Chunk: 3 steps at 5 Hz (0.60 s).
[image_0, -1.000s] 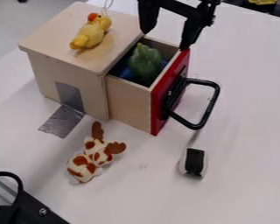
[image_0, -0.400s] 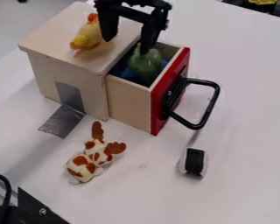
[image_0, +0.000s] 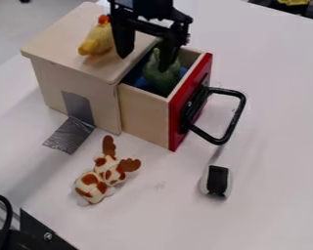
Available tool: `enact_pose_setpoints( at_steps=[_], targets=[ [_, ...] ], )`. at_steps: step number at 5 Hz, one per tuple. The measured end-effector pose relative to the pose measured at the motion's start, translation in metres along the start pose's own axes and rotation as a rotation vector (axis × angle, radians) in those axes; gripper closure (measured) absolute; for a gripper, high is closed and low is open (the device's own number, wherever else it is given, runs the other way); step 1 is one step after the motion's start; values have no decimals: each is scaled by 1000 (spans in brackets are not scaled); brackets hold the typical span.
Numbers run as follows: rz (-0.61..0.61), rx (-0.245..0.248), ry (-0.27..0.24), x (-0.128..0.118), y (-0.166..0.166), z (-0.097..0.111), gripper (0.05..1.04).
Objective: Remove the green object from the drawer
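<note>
The black gripper (image_0: 145, 62) hangs at the top of the view, open, over the seam between the wooden box top and the drawer. Its left finger is above the box top; its right finger is in front of the green object and covers part of it. The green object (image_0: 160, 80), rounded with a narrow upper tip, lies in the pulled-out drawer (image_0: 143, 114) on something blue. The drawer has a red front and a black handle.
A yellow toy duck (image_0: 97, 41) sits on the wooden box (image_0: 61, 36), left of the gripper. A brown-spotted plush (image_0: 100, 178), a black-and-white item (image_0: 216, 181) and silver tape (image_0: 70, 135) are on the white table (image_0: 277, 161).
The gripper has moved left from the drawer's far right corner, then slightly lower toward the green object. The drawer and green object have stayed put.
</note>
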State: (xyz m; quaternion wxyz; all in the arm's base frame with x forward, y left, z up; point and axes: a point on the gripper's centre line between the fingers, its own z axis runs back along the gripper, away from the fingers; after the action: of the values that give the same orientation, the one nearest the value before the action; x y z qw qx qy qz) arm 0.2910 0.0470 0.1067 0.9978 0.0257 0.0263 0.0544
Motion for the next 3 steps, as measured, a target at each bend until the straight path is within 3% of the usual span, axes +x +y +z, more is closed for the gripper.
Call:
enact_pose_setpoints(
  at_steps=[1, 3],
  targets=[
    [-3, -10, -11, 2, -5, -2, 122],
    [-5, 10, -2, 15, -7, -15, 721]
  ],
)
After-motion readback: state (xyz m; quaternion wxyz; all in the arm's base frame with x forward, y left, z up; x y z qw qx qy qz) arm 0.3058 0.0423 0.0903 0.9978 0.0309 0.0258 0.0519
